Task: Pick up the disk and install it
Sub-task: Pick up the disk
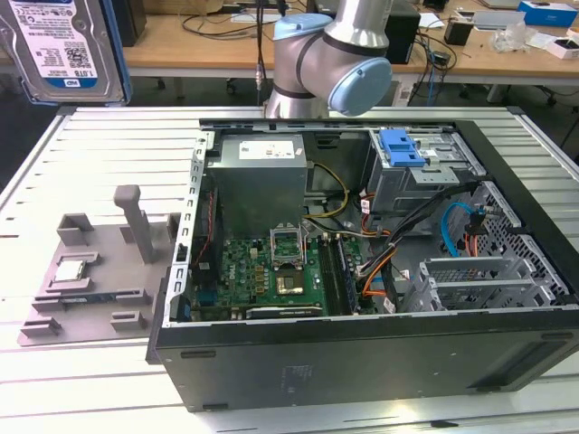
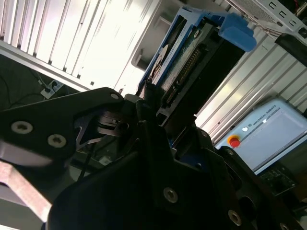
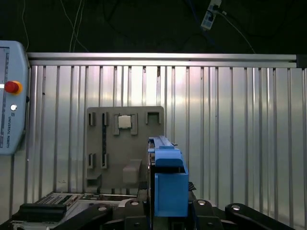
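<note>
My jaws are closed on the disk point(image 2: 192, 67), which stands between them, high above the tabletop point(image 3: 240, 143). I judge it stiff, rather heavy and sensitive to knocks, so a hold on the blue frame, off the connector pins, seems right. Well apart from my jaws, the grey holder point(image 3: 110, 158) has one small chip point(image 3: 124, 122) in a pocket. The open computer case point(image 1: 362, 362) contains the motherboard point(image 1: 271, 271) and a blue bracket point(image 1: 403, 146).

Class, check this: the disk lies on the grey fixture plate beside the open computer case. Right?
Wrong. The disk is not on the grey fixture plate; the gripper holds it clamped, as the first wrist view shows. The computer case is open.
</note>
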Available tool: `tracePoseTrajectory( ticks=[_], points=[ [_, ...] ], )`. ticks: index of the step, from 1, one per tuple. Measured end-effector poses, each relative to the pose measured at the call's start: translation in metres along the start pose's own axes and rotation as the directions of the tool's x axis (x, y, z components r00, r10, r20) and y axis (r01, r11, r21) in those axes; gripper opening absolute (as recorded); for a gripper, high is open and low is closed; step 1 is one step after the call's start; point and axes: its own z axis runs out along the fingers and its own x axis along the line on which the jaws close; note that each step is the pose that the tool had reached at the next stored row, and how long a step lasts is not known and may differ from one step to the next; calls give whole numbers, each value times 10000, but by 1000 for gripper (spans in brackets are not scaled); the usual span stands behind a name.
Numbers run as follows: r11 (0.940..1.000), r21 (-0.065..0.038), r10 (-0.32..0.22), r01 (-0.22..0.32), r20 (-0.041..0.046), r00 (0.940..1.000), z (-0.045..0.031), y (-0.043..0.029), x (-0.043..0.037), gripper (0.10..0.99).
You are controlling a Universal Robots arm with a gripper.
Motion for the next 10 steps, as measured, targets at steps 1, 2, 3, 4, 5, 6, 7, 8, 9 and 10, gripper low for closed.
tracePoseTrajectory(
  ticks=[1,2,3,4,5,6,7,8,9,10],
  points=[
    [10000,0,0,0,0,10000,-3,-43,1,365],
    [10000,-1,-1,1,-1,10000,-5,-68,1,365],
    [10000,-1,0,0,-1,10000,-6,-92,1,365],
    [10000,-1,0,0,0,10000,-7,-116,1,365],
    [10000,-1,1,-1,-1,10000,-9,-141,2,365],
    [10000,0,1,-1,1,10000,-10,-176,2,365],
    [10000,1,0,0,1,10000,-12,-201,2,365],
    [10000,1,0,0,1,10000,-13,-225,3,365],
    [10000,0,0,0,0,10000,-15,-249,3,365],
    [10000,0,-1,1,0,10000,-18,-303,4,365]
  ],
)
